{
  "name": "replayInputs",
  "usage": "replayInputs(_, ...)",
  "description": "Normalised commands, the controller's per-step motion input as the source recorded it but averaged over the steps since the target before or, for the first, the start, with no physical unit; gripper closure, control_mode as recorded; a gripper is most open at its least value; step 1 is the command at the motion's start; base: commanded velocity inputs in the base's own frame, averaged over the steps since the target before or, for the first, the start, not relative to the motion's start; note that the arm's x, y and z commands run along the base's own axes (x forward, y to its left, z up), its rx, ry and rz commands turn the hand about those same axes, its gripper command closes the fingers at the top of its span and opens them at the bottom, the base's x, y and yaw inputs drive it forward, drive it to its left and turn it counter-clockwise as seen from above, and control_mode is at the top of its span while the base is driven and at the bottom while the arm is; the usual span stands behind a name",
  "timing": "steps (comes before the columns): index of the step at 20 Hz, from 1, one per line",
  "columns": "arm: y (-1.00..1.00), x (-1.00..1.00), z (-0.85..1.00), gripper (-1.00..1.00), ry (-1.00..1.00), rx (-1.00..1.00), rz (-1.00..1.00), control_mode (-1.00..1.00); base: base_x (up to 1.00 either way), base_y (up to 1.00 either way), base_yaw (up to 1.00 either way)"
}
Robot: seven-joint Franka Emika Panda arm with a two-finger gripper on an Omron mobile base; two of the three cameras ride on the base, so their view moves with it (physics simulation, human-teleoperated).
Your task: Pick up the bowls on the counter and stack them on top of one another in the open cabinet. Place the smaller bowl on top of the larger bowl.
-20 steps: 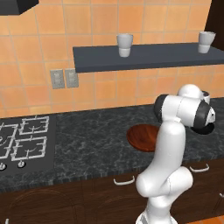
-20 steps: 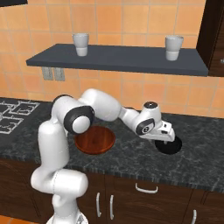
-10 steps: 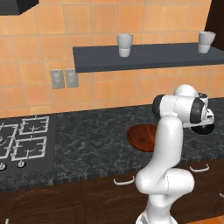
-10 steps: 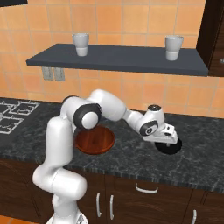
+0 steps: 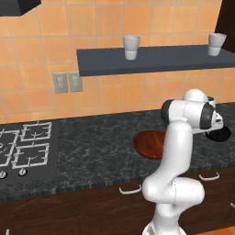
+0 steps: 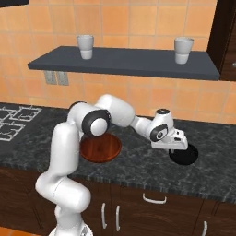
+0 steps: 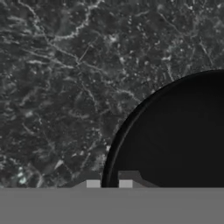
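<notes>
On the counter, right of the larger bowl — smaller bowl | gripper: pinched on that bowl's rim | step: grasping black bowl | next — likely lift clear; open cabinet above wants larger bowl first

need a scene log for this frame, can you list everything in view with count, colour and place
larger bowl: 1, glossy reddish-brown, on the counter in front of the arm
smaller bowl: 1, black, on the counter to the right of the larger bowl, its rim between the fingertips
counter: 1, dark speckled stone, along the tiled wall
open cabinet: 1, dark grey shelf slab, on the wall above the counter
white cups: 2, white, on the shelf, one left, one right
stove burners: grey grates, left end of the counter
wall outlets: 2, grey, under the shelf's left end
gripper: 1, dark tips, shut on the smaller bowl's rim
</notes>
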Motion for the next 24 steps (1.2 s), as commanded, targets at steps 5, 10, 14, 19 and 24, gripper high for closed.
replayInputs(5, 0.31, -0.19, 0.23, 1.0, -0.01, 0.0, 0.02, -1.0, 0.0, 0.0, 0.0)
replayInputs(10, 0.93, -0.18, 0.79, 1.0, -0.12, -0.01, 0.08, -1.0, 0.0, 0.0, 0.0)
replayInputs(14, 1.0, -0.08, 0.68, 1.0, -0.03, 0.0, 0.2, -1.0, 0.0, 0.0, 0.0)
replayInputs(19, 1.0, -0.17, 0.5, 1.0, 0.0, -0.02, 0.28, -1.0, 0.0, 0.0, 0.0)
replayInputs(24, 1.0, -0.1, 0.57, 1.0, 0.04, -0.02, 0.32, -1.0, 0.0, 0.0, 0.0)
